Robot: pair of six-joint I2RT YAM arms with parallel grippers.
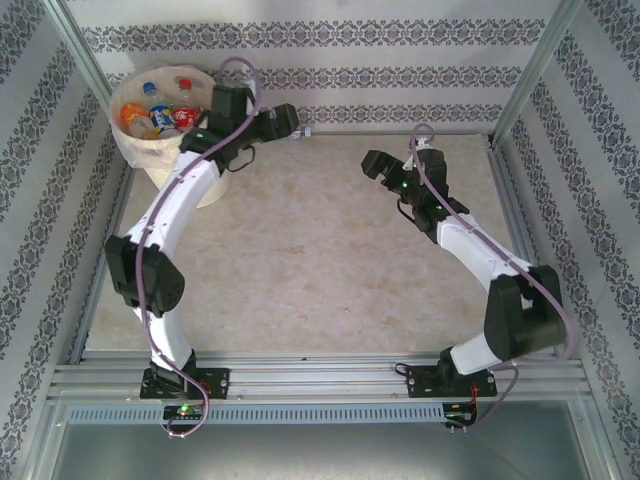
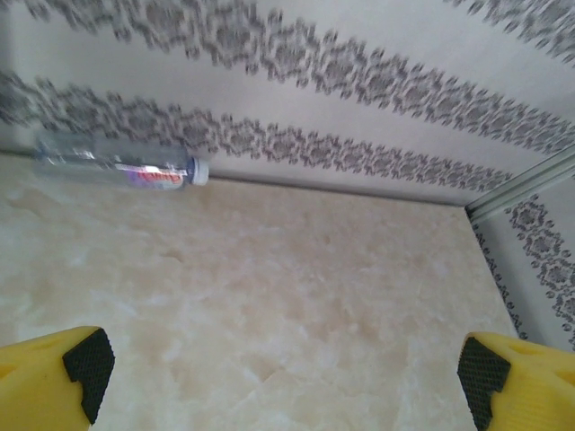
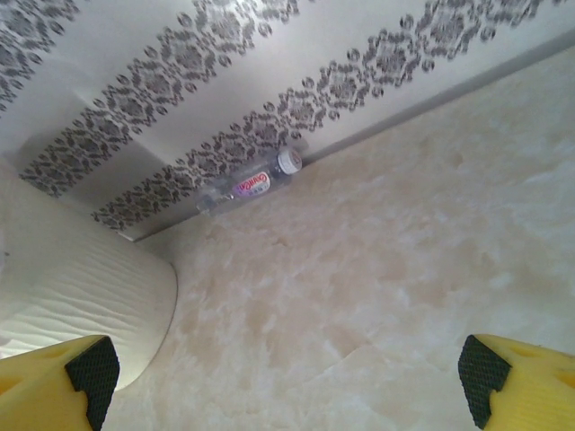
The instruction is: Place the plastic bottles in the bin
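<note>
Inspection from the near edge, working outward.

The right pincer [image 1: 372, 163] hangs over the mottled beige tabletop [image 1: 300, 260], at about 1 o'clock from its centre. Its jaws are spread wide with nothing between them.

The left pincer [image 1: 283, 120] is farther back, near 12 o'clock. Its jaws are also fully apart and empty.

One small clear plastic bottle with a red-and-blue label and white cap [image 2: 126, 168] lies on its side, tight against the foot of the patterned far wall. Its long axis runs along that wall, 9 to 3 o'clock, with the cap toward 3. It sits just beside the left pincer, at about 3 o'clock from it. From the right pincer it lies off toward 10 o'clock and is clearly farther.

In my judgement the left arm is better placed. Its jaws would have to straddle the bottle from 12 to 6 o'clock, and the wall crowds the far finger.

The round cream-white plastic bin with a thin liner [image 1: 140, 155] stands at 11 o'clock. It already holds several labelled bottles [image 1: 160, 112].
</note>
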